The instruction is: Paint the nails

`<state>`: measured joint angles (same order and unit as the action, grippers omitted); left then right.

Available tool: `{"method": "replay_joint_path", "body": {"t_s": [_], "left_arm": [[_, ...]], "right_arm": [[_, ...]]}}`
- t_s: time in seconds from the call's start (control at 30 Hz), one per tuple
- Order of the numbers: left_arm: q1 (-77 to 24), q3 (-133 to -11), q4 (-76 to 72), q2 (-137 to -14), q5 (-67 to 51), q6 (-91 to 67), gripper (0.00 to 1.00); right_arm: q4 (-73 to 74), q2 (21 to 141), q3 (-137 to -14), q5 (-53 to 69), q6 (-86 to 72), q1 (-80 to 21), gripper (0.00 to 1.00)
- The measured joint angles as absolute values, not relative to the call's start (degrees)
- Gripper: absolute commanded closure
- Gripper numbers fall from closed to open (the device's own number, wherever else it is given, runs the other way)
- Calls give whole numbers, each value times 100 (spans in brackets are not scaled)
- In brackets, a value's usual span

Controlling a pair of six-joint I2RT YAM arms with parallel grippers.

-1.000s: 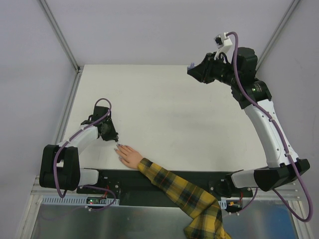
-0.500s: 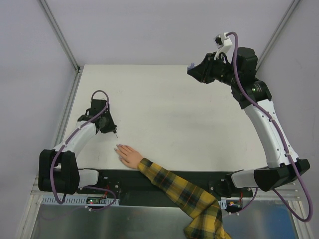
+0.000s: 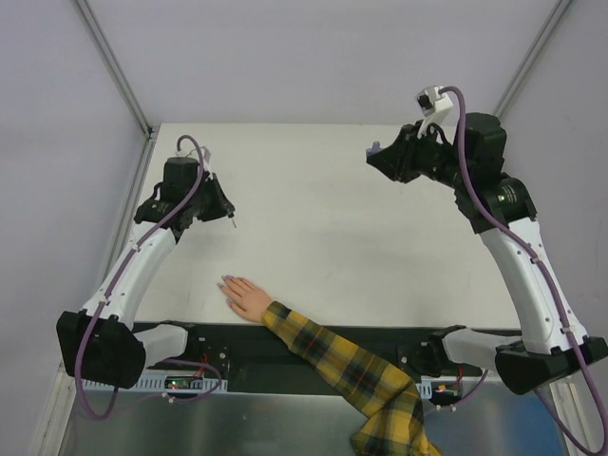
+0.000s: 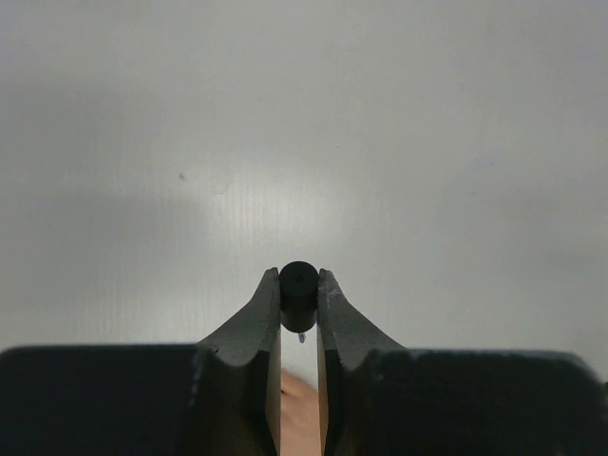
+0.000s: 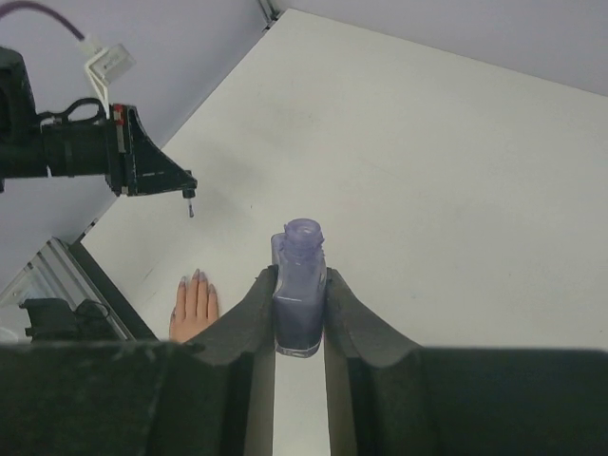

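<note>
The peach mannequin hand [image 3: 245,294] lies palm down near the table's front edge, with its plaid sleeve [image 3: 351,370] trailing to the right. The pale lilac nails [image 3: 226,282] point to the far left; they also show in the right wrist view [image 5: 195,277]. My left gripper [image 3: 224,206] hangs well behind the hand, shut on the black cap [image 4: 298,293], whose brush tip [image 4: 301,336] points down. My right gripper [image 3: 376,155] is high at the far right, shut on the purple polish bottle [image 5: 298,302], whose neck is uncapped.
The white table [image 3: 332,228] ends at a black strip [image 3: 228,342] along the front. Metal frame rails [image 3: 123,66] run along the left and right sides, with grey walls behind. Purple cables [image 3: 456,142] loop off both arms.
My left gripper has lifted away from the nails and swung back toward the far left with the cap and brush. The right arm has shifted slightly right with the bottle.
</note>
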<state>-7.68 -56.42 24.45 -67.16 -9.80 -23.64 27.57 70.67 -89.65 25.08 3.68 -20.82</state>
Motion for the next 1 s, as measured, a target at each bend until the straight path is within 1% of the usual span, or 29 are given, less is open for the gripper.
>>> {"method": "replay_joint_path", "body": {"t_s": [0.1,0.23,0.4,0.53,0.67,0.77,0.9,1.0], "left_arm": [[-1328,-6114,2436,-6779,-1041,-2174,100],[-1986,-6313,2012,-6831,-1271,-2003,100],[-2091,-5824,1382,-6569,-1737,-1994,100],[-2091,-5522,1216,-5918,-2198,-1990,100],[-2091,-5551,945,-5435,-2635,-1940,100],[-2091,-5625,716,-5376,-2965,-1922,100],[-2091,-5483,261,-5325,-3393,-2040,100],[-2091,-5284,-43,-5218,-3769,-2137,100]], "right_arm": [[2759,6685,-8562,2475,523,-2193,100],[2499,5771,-7085,2276,731,-2626,99],[2180,5496,-5795,1846,1028,-3500,100],[1719,5437,-4939,1710,1035,-4080,100],[1278,5437,-4696,1516,1015,-4681,100],[788,5454,-4696,1492,1017,-5122,99],[163,5649,-4698,1551,1041,-5251,100],[-40,5791,-4694,1562,1111,-5280,100]]}}
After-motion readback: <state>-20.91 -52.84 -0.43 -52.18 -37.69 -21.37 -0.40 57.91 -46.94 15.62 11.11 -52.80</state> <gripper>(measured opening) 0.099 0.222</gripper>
